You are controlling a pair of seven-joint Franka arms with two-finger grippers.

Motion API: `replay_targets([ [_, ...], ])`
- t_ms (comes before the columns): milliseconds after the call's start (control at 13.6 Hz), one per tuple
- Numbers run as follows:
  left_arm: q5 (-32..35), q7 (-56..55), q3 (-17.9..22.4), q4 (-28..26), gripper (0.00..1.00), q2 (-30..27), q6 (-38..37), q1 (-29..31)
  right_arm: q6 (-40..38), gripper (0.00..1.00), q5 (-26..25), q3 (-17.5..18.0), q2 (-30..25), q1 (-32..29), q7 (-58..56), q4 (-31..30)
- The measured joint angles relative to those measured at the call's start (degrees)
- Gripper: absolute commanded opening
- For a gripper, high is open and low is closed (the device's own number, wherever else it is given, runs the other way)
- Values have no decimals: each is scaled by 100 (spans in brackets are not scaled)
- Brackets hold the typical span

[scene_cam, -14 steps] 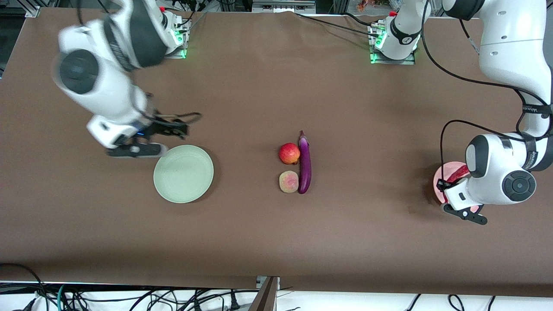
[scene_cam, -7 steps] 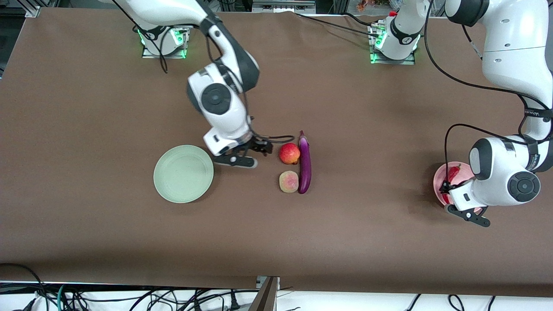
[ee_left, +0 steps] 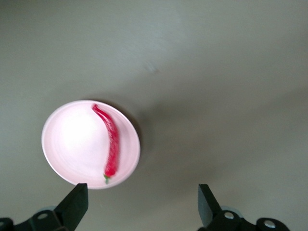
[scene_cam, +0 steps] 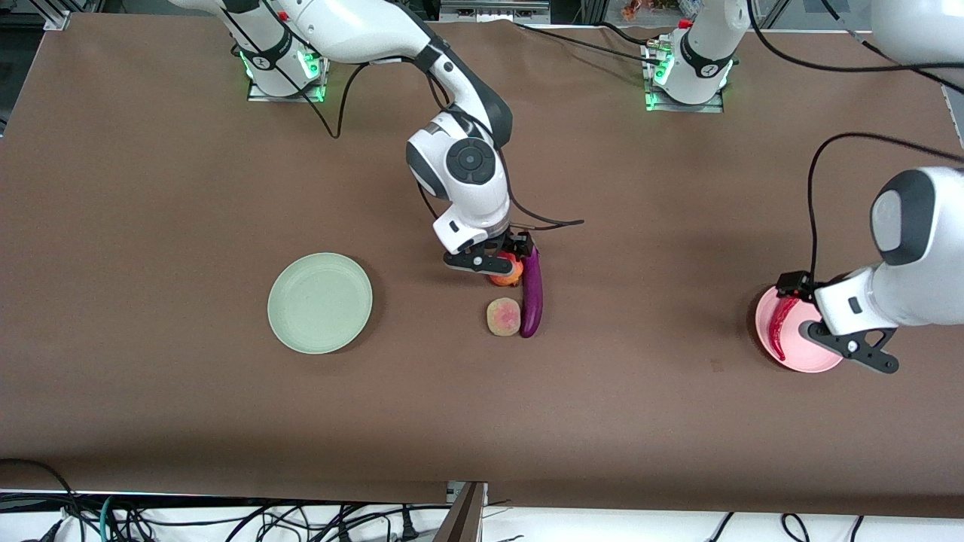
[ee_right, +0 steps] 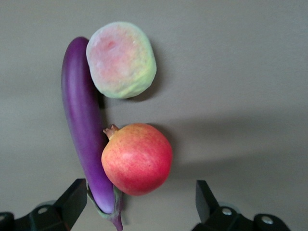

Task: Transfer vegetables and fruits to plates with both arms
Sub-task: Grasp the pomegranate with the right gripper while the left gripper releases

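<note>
The red-and-yellow fruit [scene_cam: 510,276] lies mid-table touching the purple eggplant [scene_cam: 532,293]. The pale blushed fruit [scene_cam: 504,316] sits nearer the front camera, also against the eggplant. My right gripper [scene_cam: 501,257] hovers open and empty over the red fruit. In the right wrist view the red fruit [ee_right: 137,159], the eggplant [ee_right: 82,125] and the pale fruit [ee_right: 121,60] show past the open right gripper [ee_right: 138,207]. The red chili [scene_cam: 779,325] lies on the pink plate [scene_cam: 806,360]. My left gripper [scene_cam: 851,342] is open and empty above the plate's edge. The left wrist view shows the chili [ee_left: 111,139], the plate [ee_left: 72,144] and the open gripper [ee_left: 140,207].
The mint green plate [scene_cam: 320,302] sits bare toward the right arm's end of the table. The brown table cover [scene_cam: 648,421] runs to the front edge, where cables hang below. The arms' green-lit bases stand at the table's back edge.
My right arm has swung from beside the mint plate to over the red fruit. My left gripper has risen and drawn off the pink plate, leaving the chili lying there.
</note>
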Motion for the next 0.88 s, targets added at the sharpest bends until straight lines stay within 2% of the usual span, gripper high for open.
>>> replay_targets([
  [366,-136,-271,-100,125,100,-12,-187,-207,374,100,-325,-12,358,97,-1,11],
  [586,-594,-839,-114,326,100,60,-166,-519,679,97,-357,-15,556,123,-1,16],
  [659,-658,-894,-113,355,100,75,-131,-534,716,84,-357,-16,584,124,-1,24],
  [806,-703,-911,-100,378,100,88,-105,-505,720,41,-358,-25,599,124,-4,56],
  [879,-707,-935,-95,381,100,93,-100,-492,717,27,-358,-32,597,124,-4,84],
])
